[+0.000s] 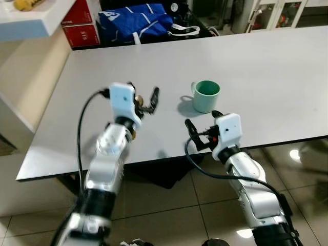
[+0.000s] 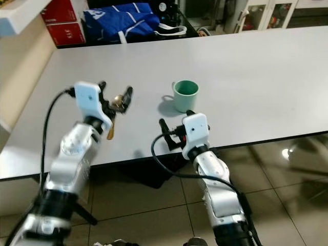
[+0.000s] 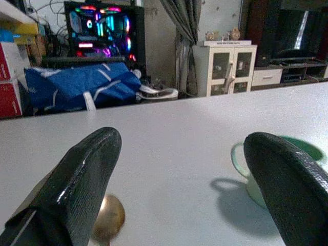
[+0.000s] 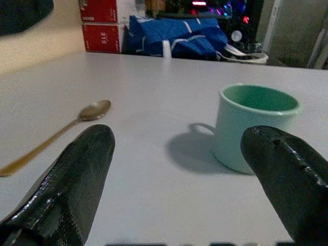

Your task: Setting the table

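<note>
Writing: red boxes [image 4: 102,23] beyond far table edge carry white print, too small/blurred to read; one looks like digits, can't confirm. No other legible labels.

Green mug [image 1: 206,95] upright on grey table [image 1: 266,66], approx mid-table, handle pointing toward robot's left. Interior looks empty in right wrist view.

Gold spoon [image 4: 56,134] flat on table, to mug's left, well apart from it. Right wrist view shows whole spoon: bowl toward far side, handle running back toward near edge. Right eye view: spoon [image 2: 114,117] partly behind left gripper. Left wrist view gives only the bowl [image 3: 108,219], low beside one finger.

Left gripper [image 1: 144,100] above table over spoon, fingers wide apart, nothing held. Can't tell if a finger touches the spoon.

Right gripper [image 1: 201,128] near front table edge, just short of mug, fingers spread wide, empty. Mug sits beyond the right-hand finger in its wrist view, partly hidden by it, not touching.

Room: table surface bare to the right and behind mug. Near edge runs right under right wrist. Blue bag [image 1: 136,21] and a shoe [image 1: 184,29] past far edge. White shelf [image 1: 31,20] at far left, yellow item [image 1: 25,4] on it. Tiled floor [image 1: 169,215] below.
</note>
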Controlling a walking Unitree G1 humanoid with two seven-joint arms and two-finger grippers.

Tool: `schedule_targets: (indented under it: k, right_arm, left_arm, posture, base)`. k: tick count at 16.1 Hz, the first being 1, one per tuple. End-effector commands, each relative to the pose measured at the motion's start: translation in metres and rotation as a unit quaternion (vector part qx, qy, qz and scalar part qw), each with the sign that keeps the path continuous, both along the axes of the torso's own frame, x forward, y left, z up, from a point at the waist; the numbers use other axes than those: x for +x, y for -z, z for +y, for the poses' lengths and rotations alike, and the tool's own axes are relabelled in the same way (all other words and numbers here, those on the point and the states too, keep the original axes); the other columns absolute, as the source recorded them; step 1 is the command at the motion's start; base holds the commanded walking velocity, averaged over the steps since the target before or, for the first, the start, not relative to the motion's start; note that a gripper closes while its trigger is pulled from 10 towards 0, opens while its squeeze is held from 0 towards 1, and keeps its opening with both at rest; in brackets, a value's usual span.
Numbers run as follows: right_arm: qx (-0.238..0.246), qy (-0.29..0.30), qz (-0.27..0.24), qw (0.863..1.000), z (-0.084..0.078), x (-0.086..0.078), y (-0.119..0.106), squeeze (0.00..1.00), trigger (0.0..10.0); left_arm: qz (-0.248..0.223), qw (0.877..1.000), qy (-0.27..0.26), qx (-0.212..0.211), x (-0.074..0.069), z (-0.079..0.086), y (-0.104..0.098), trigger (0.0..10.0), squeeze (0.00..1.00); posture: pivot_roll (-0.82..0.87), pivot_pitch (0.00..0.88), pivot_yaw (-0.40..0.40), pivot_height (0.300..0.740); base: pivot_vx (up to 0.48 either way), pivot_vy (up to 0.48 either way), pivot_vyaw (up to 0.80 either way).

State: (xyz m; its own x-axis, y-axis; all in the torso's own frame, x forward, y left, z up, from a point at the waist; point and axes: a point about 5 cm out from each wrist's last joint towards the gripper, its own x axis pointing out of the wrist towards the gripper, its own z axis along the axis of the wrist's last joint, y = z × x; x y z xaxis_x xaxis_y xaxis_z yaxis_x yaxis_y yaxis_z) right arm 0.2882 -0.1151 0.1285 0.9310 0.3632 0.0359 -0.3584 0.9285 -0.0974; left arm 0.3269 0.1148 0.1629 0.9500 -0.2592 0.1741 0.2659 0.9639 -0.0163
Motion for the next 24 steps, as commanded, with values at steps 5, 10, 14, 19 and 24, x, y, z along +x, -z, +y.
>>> schedule_targets:
  k: [5, 10, 14, 19, 24]
  right_arm:
    - [0.006, 0.004, -0.008, 1.000, 0.007, 0.003, 0.003, 0.00, 10.0]
    - [0.010, -0.002, -0.003, 1.000, 0.008, 0.006, 0.008, 0.00, 10.0]
    - [0.014, 0.000, -0.002, 1.000, 0.008, 0.008, 0.009, 0.00, 10.0]
    - [0.014, 0.002, 0.000, 1.000, 0.006, 0.007, 0.011, 0.00, 10.0]
    - [0.016, 0.003, 0.003, 1.000, 0.006, 0.006, 0.012, 0.00, 10.0]
  left_arm:
    - [0.008, 0.998, -0.058, 0.003, -0.031, 0.026, 0.008, 10.0, 0.00]
    - [0.032, 0.995, -0.092, 0.014, -0.037, 0.031, 0.015, 10.0, 0.00]
    - [0.066, 0.992, -0.100, -0.025, -0.034, 0.034, 0.022, 10.0, 0.00]
    - [0.071, 0.991, -0.107, -0.038, -0.028, 0.036, 0.022, 10.0, 0.00]
    - [0.073, 0.991, -0.107, -0.039, -0.027, 0.034, 0.022, 10.0, 0.00]
  posture:
    - [-0.17, 0.000, 0.087, 0.740]
    - [-0.15, 0.000, 0.065, 0.740]
    - [-0.16, 0.000, 0.067, 0.740]
    - [-0.17, 0.000, 0.071, 0.740]
    - [-0.17, 0.000, 0.079, 0.740]
  base:
    - [0.000, 0.000, 0.00]
    - [0.000, 0.000, 0.00]
    - [0.000, 0.232, 0.00]
    - [0.000, 0.475, 0.00]
    - [0.000, 0.480, 0.00]
